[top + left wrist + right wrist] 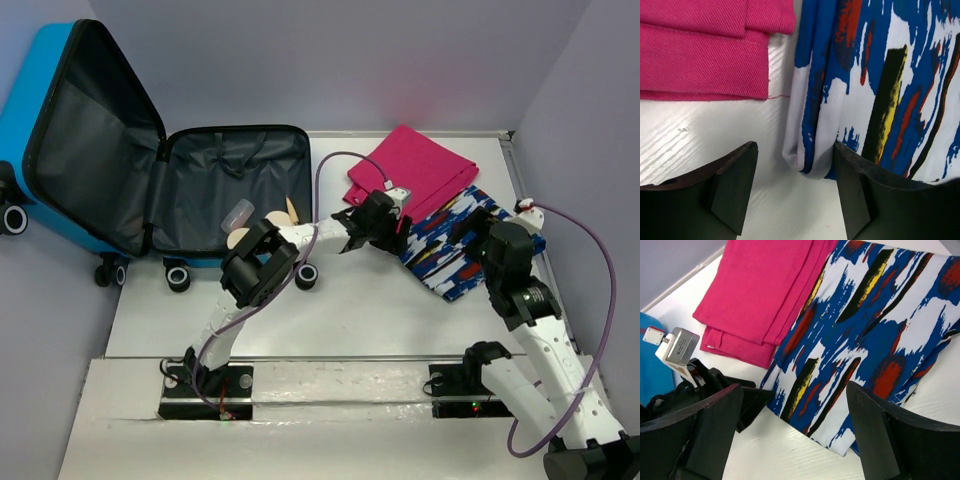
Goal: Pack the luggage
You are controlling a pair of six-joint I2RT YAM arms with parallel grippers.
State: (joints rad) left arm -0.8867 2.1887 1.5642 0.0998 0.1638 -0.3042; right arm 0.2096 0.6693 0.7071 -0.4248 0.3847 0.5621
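The white surface [380, 320] carries the open blue luggage [230, 190] at its far left corner, lid leaning out past the left edge. Near the far right corner lies a folded pink cloth [410, 170], with a blue-white-red patterned cloth [440, 260] right beside it, toward the right edge.

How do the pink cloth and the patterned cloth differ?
The pink cloth is plain; the patterned cloth is streaked blue, white and red. The pink cloth lies farther back, the patterned cloth nearer. The open left hand straddles the patterned cloth's corner, not the pink cloth. Both lie folded on the table.
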